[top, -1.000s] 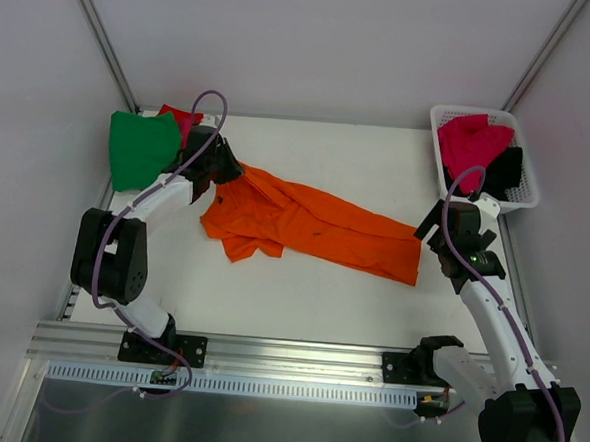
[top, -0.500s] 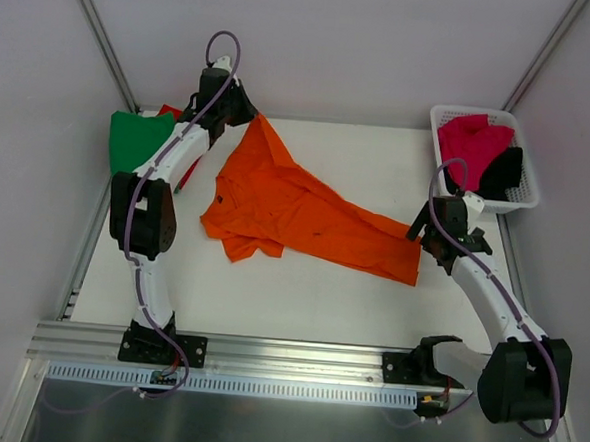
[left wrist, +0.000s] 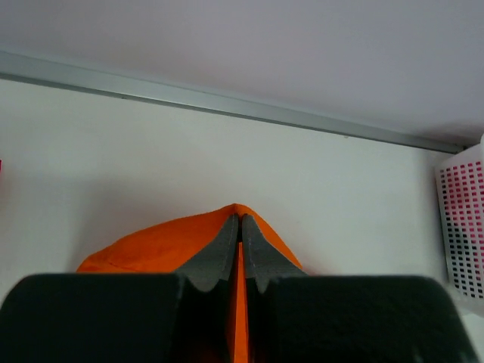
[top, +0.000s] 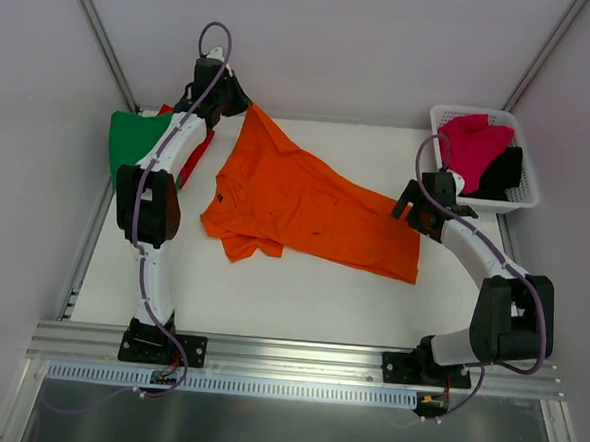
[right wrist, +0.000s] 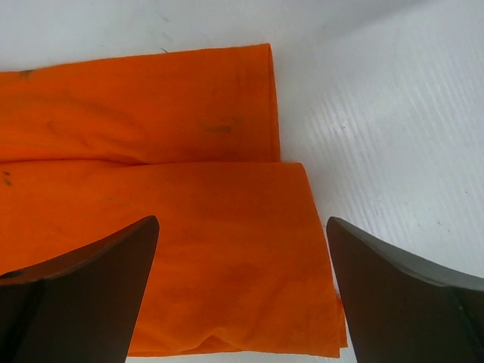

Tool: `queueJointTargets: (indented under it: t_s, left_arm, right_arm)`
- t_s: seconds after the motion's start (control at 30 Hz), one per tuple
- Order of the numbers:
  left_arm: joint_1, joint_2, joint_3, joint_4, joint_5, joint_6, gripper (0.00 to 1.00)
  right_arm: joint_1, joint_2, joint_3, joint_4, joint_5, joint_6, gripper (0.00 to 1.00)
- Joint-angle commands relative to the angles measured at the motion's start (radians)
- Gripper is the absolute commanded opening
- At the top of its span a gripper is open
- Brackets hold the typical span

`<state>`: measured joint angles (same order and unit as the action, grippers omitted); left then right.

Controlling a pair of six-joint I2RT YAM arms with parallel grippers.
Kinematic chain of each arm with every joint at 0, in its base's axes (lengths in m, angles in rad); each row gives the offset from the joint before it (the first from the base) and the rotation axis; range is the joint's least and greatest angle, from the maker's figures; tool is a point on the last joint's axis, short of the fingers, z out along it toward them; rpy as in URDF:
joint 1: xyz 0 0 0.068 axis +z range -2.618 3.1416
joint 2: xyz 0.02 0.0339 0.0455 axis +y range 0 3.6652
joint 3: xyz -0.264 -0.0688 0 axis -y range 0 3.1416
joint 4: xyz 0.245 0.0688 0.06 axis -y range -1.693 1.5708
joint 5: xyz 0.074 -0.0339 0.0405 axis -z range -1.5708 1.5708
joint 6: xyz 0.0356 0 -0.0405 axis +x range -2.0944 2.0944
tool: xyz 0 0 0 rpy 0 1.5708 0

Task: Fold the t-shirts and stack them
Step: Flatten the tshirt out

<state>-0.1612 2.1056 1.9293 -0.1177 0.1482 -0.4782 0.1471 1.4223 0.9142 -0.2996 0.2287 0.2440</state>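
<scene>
Our left gripper (left wrist: 240,223) pinches one corner of the orange tee (top: 306,207) at the back of the table (top: 301,292), our right gripper (right wrist: 242,231) is spread wide over its other end, and we think this light, floppy cloth is best held by corners.

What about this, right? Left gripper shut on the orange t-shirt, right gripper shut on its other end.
Wrong on the right gripper: it is open, jaws spread above the orange t-shirt, per the right wrist view. The left gripper is shut on the shirt.
</scene>
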Motion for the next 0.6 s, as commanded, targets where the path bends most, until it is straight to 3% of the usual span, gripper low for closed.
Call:
queueJointTargets:
  t_s: [0.0, 0.37, 0.5, 0.57]
  left_arm:
    - [0.038, 0.043, 0.069, 0.001, -0.013, -0.052, 0.0]
    - [0.058, 0.206, 0.224, -0.023, -0.016, -0.089, 0.0]
    - [0.065, 0.226, 0.223, -0.033, -0.009, -0.103, 0.0]
    - [0.065, 0.228, 0.214, -0.036, -0.003, -0.1, 0.0]
  right_arm:
    - [-0.004, 0.007, 0.075, 0.033, -0.045, 0.003, 0.98]
    - [-0.004, -0.04, 0.04, 0.034, -0.026, -0.008, 0.98]
    - [-0.006, 0.027, 0.08, 0.039, -0.051, -0.025, 0.98]
    - [-0.006, 0.075, 0.136, 0.033, -0.072, -0.035, 0.83]
